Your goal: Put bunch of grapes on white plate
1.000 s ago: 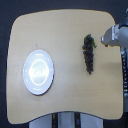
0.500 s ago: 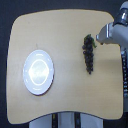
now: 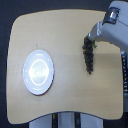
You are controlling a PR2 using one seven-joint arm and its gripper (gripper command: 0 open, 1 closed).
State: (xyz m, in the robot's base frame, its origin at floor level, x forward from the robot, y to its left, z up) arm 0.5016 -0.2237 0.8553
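The bunch of grapes [image 3: 89, 57] is a narrow dark cluster lying lengthwise on the wooden table, on the exterior view's right. My gripper [image 3: 91, 40] comes in from the upper right on a grey arm, and its tip sits right at the bunch's upper end. The picture is too coarse to show the fingers or whether they hold the grapes. The white plate [image 3: 38, 71] is round and glossy, lies on the exterior view's left, well apart from the grapes, and has nothing on it.
The light wooden table [image 3: 65, 102] has rounded corners, and its right edge runs well apart from the grapes. The grey arm body [image 3: 112, 32] covers the table's upper right corner. A dark cable or strut [image 3: 123, 75] hangs beyond the right edge.
The arm has moved left to the upper end of the bunch. The grapes and the plate lie where they were.
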